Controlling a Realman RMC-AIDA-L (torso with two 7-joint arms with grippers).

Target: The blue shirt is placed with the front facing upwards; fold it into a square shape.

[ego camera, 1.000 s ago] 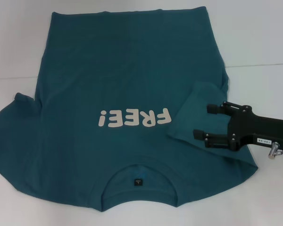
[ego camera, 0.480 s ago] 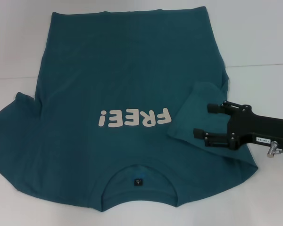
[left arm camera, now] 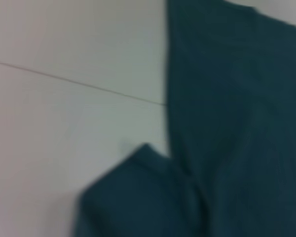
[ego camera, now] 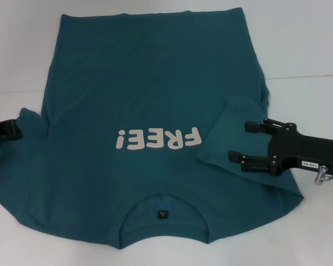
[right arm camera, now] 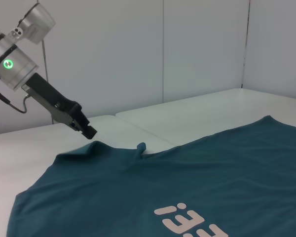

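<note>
Shirt [ego camera: 150, 111]: flat on white table [ego camera: 305, 50], front up, collar nearest the robot, right sleeve folded inward. Right gripper [ego camera: 237, 142]: over that folded sleeve, jaws wide, holding nothing. Left gripper [ego camera: 11, 130]: at the left sleeve's edge, jaw state cannot be told. Bare table borders the shirt on both sides.

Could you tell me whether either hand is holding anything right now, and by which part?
Whether the shirt is held by its left sleeve's edge cannot be told. The right hand is open over the blue shirt's folded sleeve; the left hand is at the other sleeve's edge, its jaw state unclear.
</note>
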